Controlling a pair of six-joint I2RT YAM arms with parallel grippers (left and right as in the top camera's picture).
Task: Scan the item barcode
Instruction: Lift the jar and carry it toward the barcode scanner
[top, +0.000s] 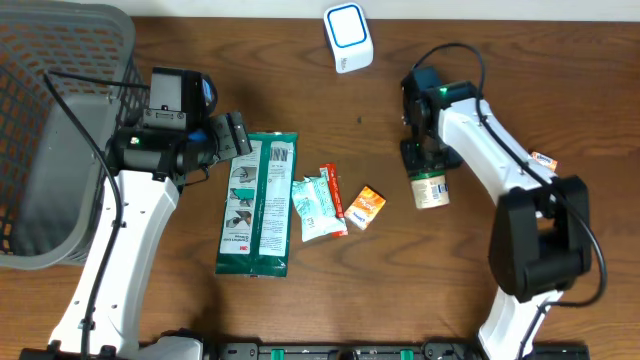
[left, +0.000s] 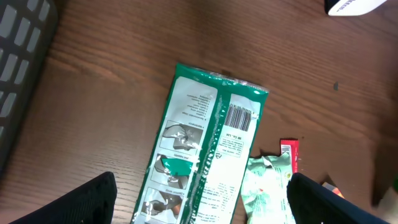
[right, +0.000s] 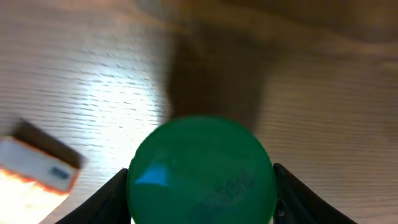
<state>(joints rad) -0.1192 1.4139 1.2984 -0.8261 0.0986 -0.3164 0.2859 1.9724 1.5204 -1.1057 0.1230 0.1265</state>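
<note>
While the right claw (top: 424, 160) hangs over the small jar (top: 431, 190), its two fingers (right: 112, 199) stand on either side of the jar's green lid (right: 200, 171). In the wrist view they sit close against the rim (whether they press it or only flank it, I cannot tell). The jar stands upright on the wooden table (top: 520, 60), directly under that claw. Well apart from the claw, toward the table's far edge, sits the white scanner (top: 348, 37) with its blue square face. Toward the left arm's side of the claw, an orange box (top: 367, 207) lies near the jar without touching it. Past the box lie a red stick packet (top: 333, 198) and a pale green sachet (top: 315, 208), side by side.

The left claw (top: 240, 135) is spread wide, with nothing between its fingers (left: 87, 202). It hovers over the upper end of a long green packet (top: 257, 205), whose barcode (left: 240, 117) faces up just ahead of the fingertips. Behind this claw stands a grey basket (top: 60, 150).
</note>
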